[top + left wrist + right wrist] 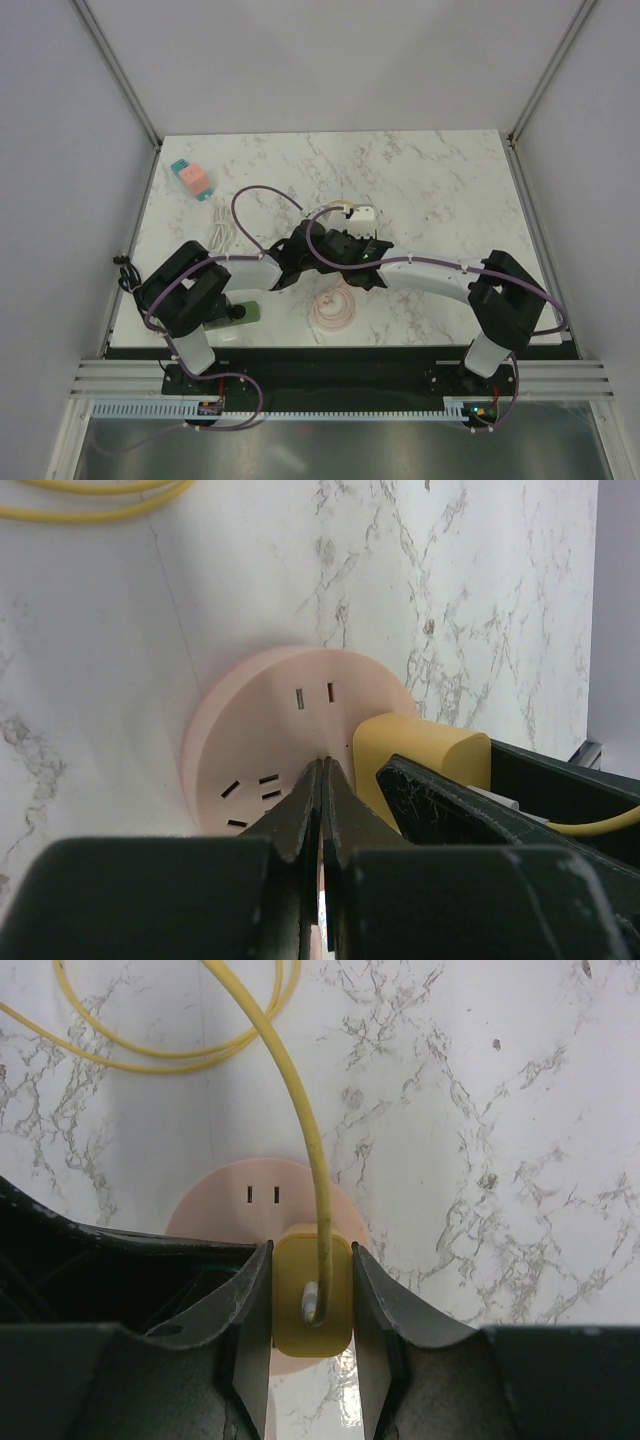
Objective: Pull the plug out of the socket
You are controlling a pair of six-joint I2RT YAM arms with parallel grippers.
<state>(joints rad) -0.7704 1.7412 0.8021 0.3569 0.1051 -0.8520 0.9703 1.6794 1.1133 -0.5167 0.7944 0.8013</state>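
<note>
Two end effectors meet at the pink socket (pixel 260 720) on the desk (pixel 120 630): the left end effector (pixel 322 772), fully closed, rests its tips on the socket face beside the yellow plug (pixel 415 755), while the right end effector (pixel 312 1260) clamps that plug, seated in the socket. Should the left tips slip, the socket could lift with the plug; a tilted pull could jam the pins.

No text, brand, number or sign can be read in any view. The pink socket (pixel 270 730) shows only bare slots on its face, and the yellow plug (pixel 300 1290) seated in it shows a plain surface. The small teal and orange box (pixel 191 179), well apart from the socket near the table's far left corner, is too small to tell any print.
</note>
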